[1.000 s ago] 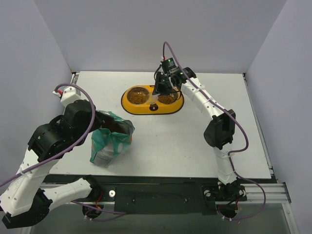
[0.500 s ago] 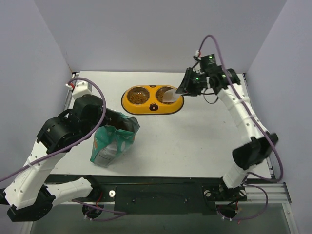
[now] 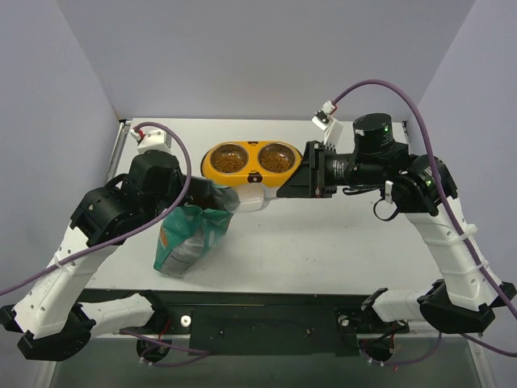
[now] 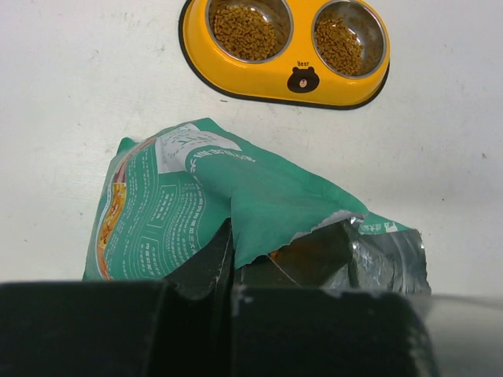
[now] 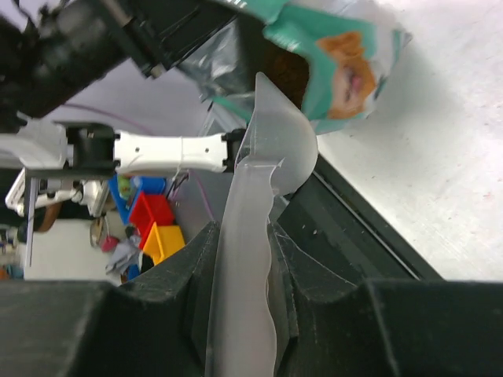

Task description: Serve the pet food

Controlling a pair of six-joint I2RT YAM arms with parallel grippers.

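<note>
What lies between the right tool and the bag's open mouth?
A translucent scoop, gripped by the right tool, its bowl pointing at the open teal bag. The right wrist view shows it best; the top view too.

We read one word, "Bear", on the yellow feeder point(image 4: 259, 78), printed just above its small bear face point(image 4: 302, 79). The fine print on the bag point(image 4: 157, 212) is too small for us to read.

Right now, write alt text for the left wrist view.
A black left pincer pinches the top edge of an open teal-and-white bag; beyond it, a yellow double-bowl feeder holds brown kibble pellets in both bowls.
</note>
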